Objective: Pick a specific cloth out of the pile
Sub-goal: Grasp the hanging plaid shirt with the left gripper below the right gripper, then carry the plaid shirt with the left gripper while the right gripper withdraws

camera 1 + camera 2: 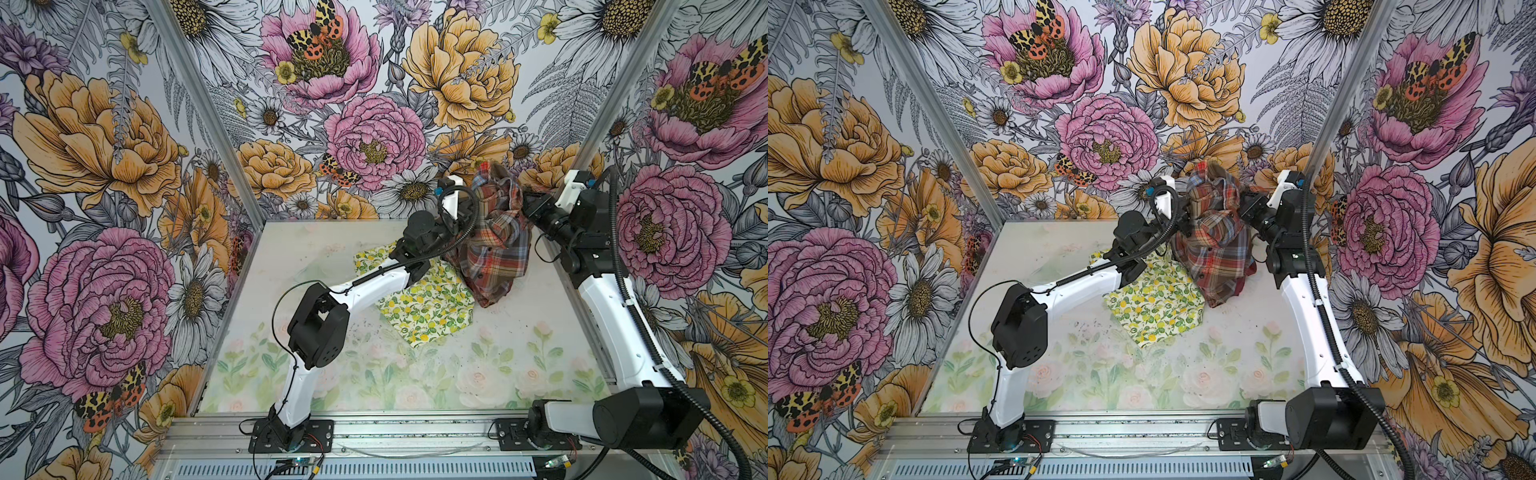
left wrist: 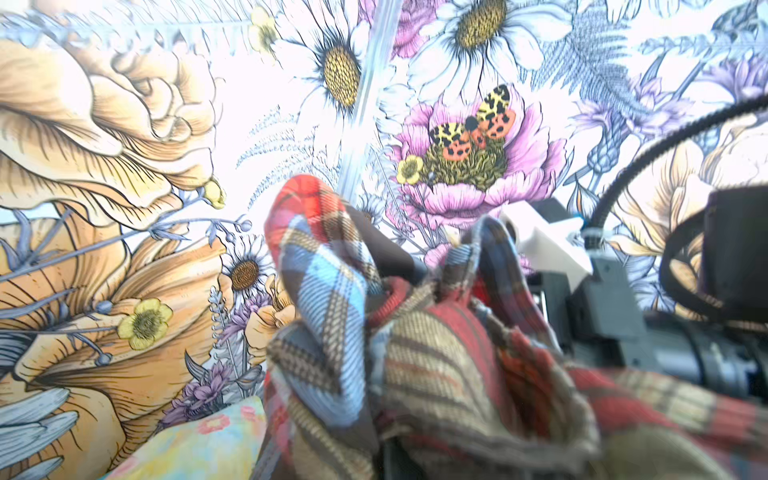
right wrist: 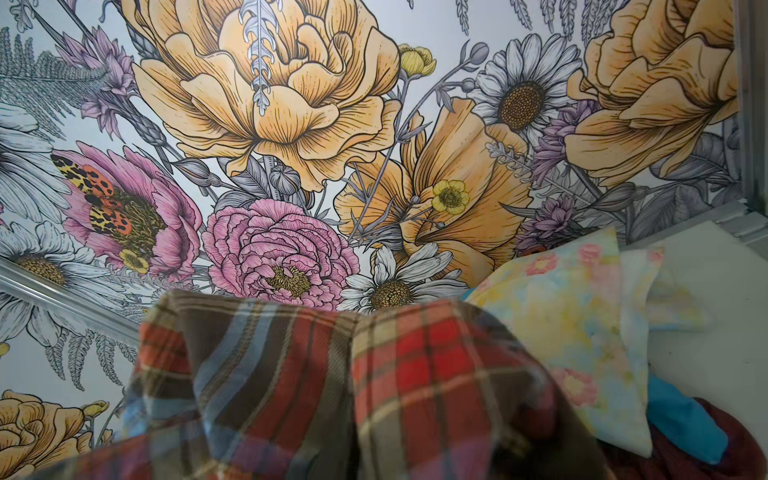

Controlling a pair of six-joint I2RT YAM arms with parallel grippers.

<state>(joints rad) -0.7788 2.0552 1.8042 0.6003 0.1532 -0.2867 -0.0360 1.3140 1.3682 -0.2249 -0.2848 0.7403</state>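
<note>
Plaid shirt [image 1: 494, 249] held up from the pile [image 1: 428, 307] at the tabletop's [image 1: 332, 374] far right corner, clenched in left tool [image 1: 471, 205] for separation; grip of right tool [image 1: 530, 203] unclear.

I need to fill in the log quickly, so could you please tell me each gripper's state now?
Left gripper: closed on the red, orange and brown plaid fabric shirt.
Right gripper: at the shirt, jaws hidden; cannot tell.
</note>
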